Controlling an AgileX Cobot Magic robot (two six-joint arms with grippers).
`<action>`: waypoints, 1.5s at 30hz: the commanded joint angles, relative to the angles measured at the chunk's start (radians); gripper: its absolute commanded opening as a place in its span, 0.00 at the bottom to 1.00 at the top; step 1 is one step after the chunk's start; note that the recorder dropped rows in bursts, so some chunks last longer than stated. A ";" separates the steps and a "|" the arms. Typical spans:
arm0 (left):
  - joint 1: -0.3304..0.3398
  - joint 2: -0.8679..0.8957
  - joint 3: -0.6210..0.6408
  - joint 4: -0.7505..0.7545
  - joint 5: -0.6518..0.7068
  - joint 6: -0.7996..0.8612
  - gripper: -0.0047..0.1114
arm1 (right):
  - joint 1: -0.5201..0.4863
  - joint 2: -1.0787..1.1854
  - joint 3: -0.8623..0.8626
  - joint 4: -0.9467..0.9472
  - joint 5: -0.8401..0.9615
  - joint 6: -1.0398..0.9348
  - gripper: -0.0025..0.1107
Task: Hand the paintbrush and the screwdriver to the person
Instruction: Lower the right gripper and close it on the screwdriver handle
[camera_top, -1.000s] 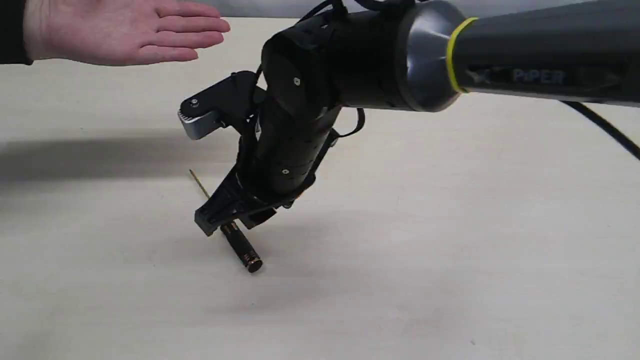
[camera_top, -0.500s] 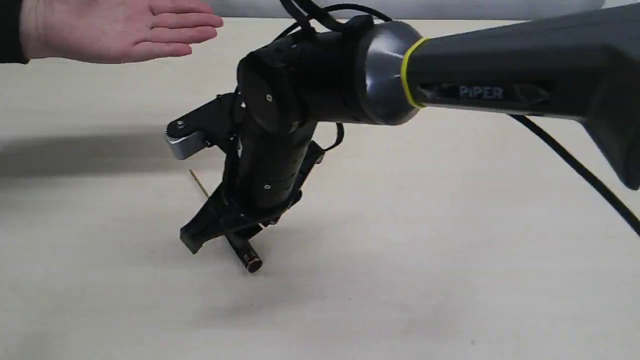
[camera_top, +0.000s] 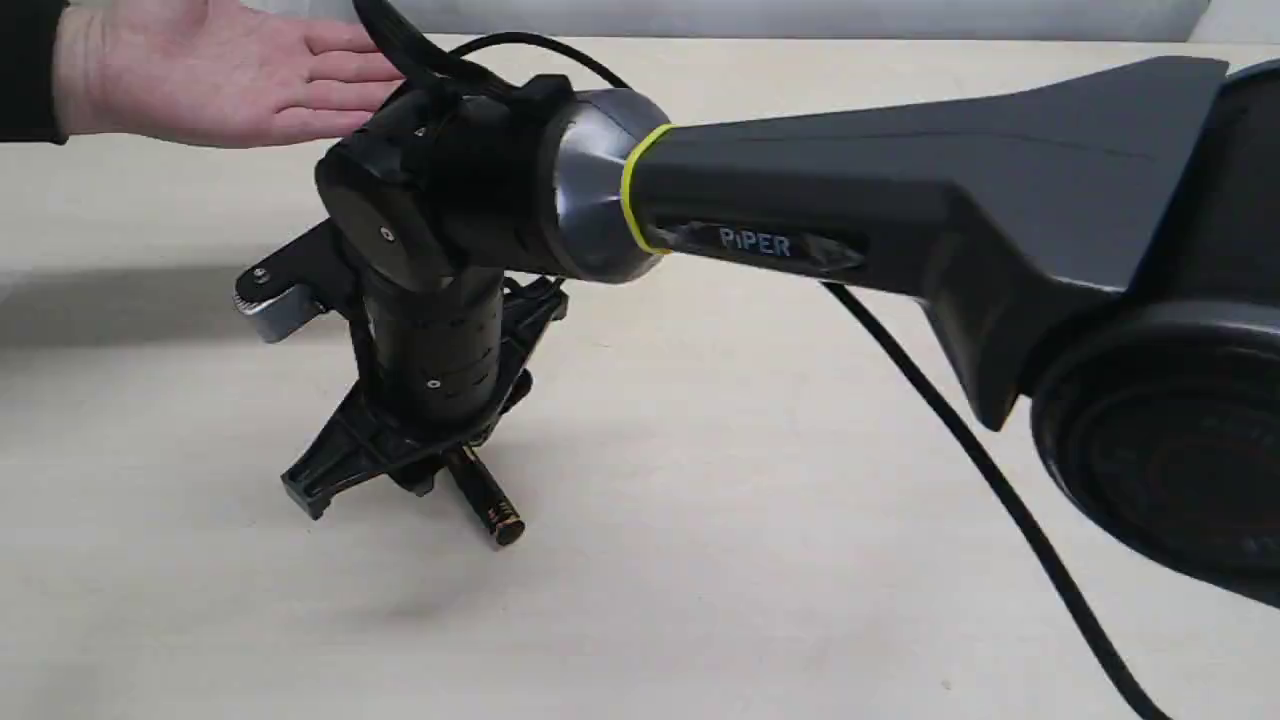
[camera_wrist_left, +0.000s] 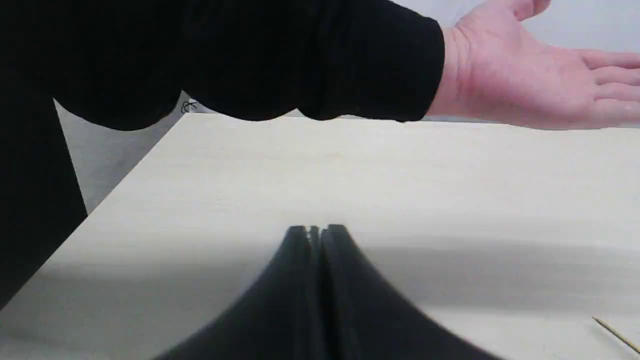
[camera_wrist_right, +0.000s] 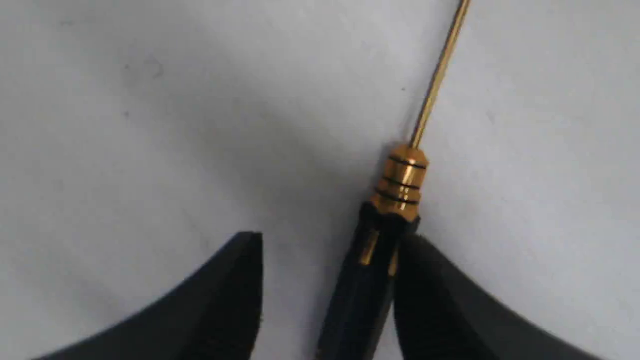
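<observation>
Right gripper (camera_wrist_right: 327, 243): spread wide, nothing gripped; screwdriver (camera_wrist_right: 400, 185) is straddled off-centre.
Left gripper (camera_wrist_left: 316, 231): pressed together, empty.
Grasp note: black handle should be centred before jaws are closed.

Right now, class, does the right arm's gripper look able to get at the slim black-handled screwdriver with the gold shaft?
Probably yes: the right gripper stands open astride the handle of the screwdriver, which lies on the pale table, and nothing else is between them.
</observation>
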 joint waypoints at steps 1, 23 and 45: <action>-0.008 -0.002 0.002 -0.001 -0.011 -0.002 0.04 | -0.005 -0.004 -0.010 -0.073 0.030 0.043 0.42; -0.008 -0.002 0.002 -0.005 -0.009 -0.002 0.04 | -0.005 0.066 -0.010 -0.021 0.057 0.053 0.42; -0.008 -0.002 0.002 0.000 -0.013 -0.002 0.04 | 0.002 0.032 -0.010 -0.011 0.096 -0.009 0.06</action>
